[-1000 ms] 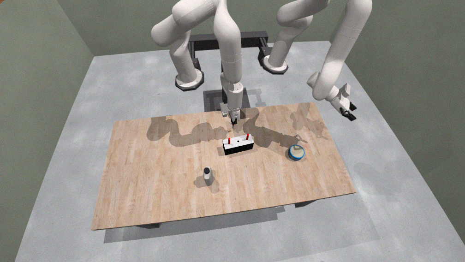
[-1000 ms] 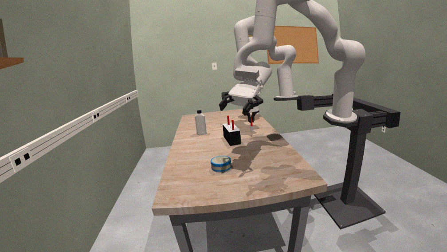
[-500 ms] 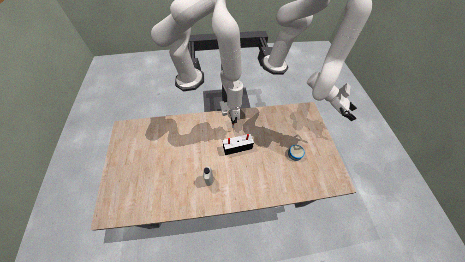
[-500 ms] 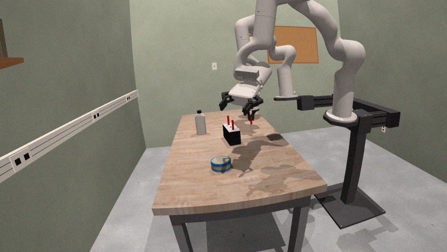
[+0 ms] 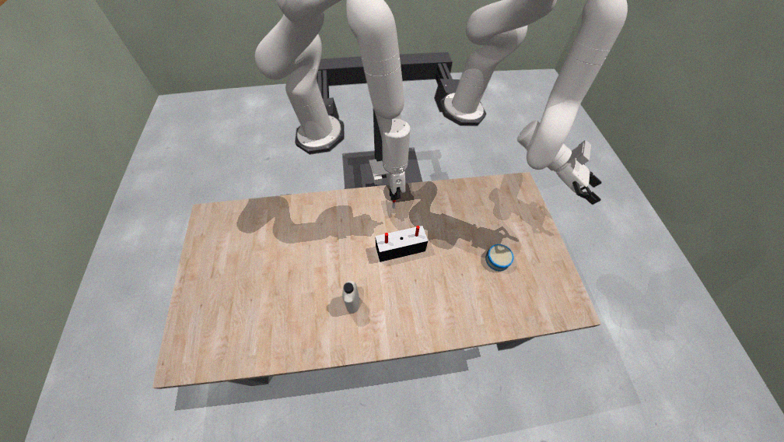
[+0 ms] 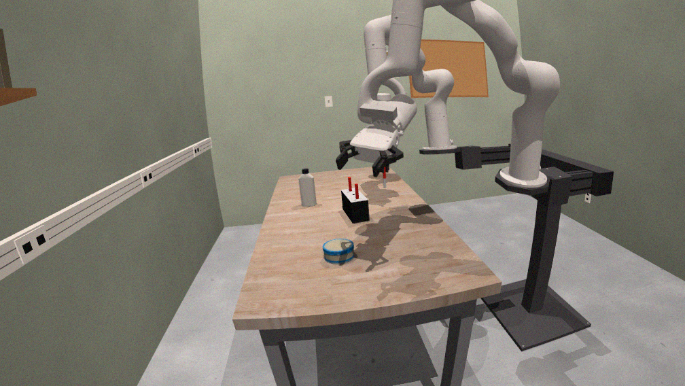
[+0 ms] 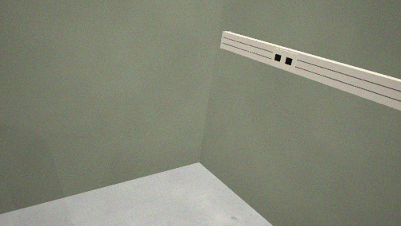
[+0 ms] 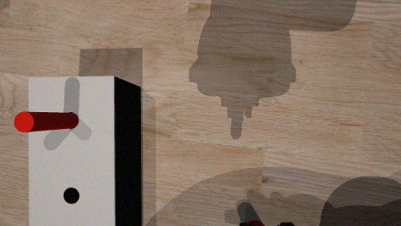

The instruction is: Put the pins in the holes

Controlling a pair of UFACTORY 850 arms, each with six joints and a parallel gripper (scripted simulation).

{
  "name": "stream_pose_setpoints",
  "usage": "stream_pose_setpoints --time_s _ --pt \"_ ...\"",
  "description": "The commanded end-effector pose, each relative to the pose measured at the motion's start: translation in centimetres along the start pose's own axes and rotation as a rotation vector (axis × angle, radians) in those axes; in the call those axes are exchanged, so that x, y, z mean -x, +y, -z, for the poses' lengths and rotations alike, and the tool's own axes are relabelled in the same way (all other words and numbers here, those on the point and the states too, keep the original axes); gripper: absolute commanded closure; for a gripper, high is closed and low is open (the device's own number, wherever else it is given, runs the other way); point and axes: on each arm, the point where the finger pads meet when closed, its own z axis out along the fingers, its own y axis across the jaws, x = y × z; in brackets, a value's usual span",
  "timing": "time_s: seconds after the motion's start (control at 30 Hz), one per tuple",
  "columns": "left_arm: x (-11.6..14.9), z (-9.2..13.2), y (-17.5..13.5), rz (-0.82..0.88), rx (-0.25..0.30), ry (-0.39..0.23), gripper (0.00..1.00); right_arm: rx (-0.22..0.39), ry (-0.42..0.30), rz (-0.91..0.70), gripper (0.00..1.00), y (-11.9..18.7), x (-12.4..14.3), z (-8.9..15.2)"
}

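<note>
Exterior view, closest up: left gripper, fingers spread wide, nothing in them. Below, on the grainy wooden table, sits a round blue-rimmed tin. Then the block mid-frame, white top, black sides: near pin and far pin stand in the end holes, red showing; middle hole has no pin. A smooth grey bottle stands left of it. Right gripper is nearly closed, gripping a red-topped grey pin off the block.

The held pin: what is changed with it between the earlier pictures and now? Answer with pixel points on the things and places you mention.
The pin (image 5: pixel 393 203) (image 6: pixel 384 174) (image 8: pixel 247 211) moved upward, together with the right gripper (image 5: pixel 394 196) (image 8: pixel 266 224). Nothing was newly taken or let go. The block (image 5: pixel 402 251) (image 6: pixel 355 209) (image 8: pixel 91 167), its two pins and the open left gripper (image 5: pixel 597 191) (image 6: pixel 357 170) stayed.
</note>
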Motion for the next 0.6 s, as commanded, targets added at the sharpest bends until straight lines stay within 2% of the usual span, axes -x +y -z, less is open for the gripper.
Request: stream_pose_setpoints --time_s 0.0,0.07,0.57 --pt "-0.1 0.0 0.1 0.001 0.001 0.002 0.00 0.028 0.005 0.001 1.00 -0.2 0.0 2.5" --pt "-0.1 0.0 0.1 0.001 0.001 0.002 0.00 0.028 0.005 0.001 1.00 -0.2 0.0 2.5" --pt "-0.1 0.0 0.1 0.001 0.001 0.002 0.00 0.029 0.004 0.002 1.00 -0.4 0.1 11.6"
